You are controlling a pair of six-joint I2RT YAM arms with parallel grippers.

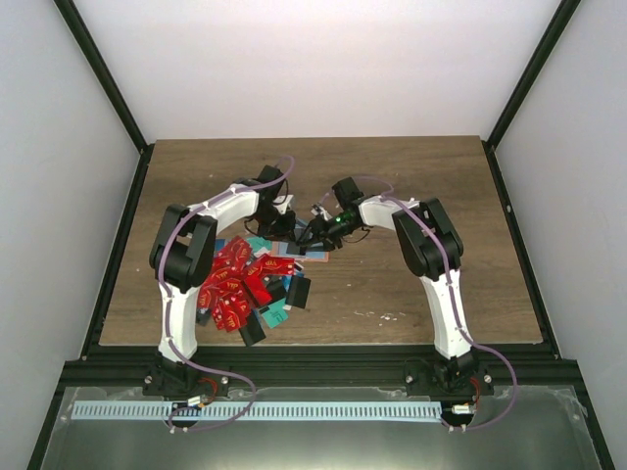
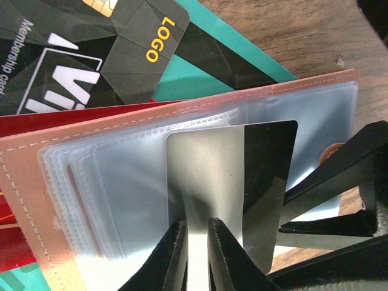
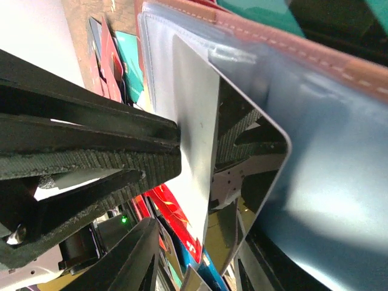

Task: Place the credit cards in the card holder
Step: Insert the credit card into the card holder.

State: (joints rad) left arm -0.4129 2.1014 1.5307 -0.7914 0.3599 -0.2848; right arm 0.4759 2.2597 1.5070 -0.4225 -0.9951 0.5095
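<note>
The salmon-pink card holder point(image 2: 91, 130) lies open on the table, its clear sleeves fanned out; it also shows in the right wrist view point(image 3: 339, 60) and the top view point(image 1: 299, 252). My left gripper point(image 2: 197, 225) is nearly shut, its fingertips pressing on the face of a shiny mirror-like card point(image 2: 230, 176), whose far edge rests on the sleeves. The same card point(image 3: 200, 121) shows in the right wrist view, pressed on its face by the left fingers point(image 3: 91, 139). My right gripper point(image 3: 203, 236) has its jaws apart, one finger over the sleeves. Its fingers point(image 2: 339, 182) reach in from the right. Both grippers meet mid-table point(image 1: 284, 223) point(image 1: 313, 235).
A heap of mostly red cards point(image 1: 235, 289) with some teal and black ones lies on the left of the wooden table point(image 1: 422, 325). A black card marked LOGO point(image 2: 91, 54) and a teal card point(image 2: 224, 54) lie just behind the holder. Red cards point(image 3: 176, 212) lie below it.
</note>
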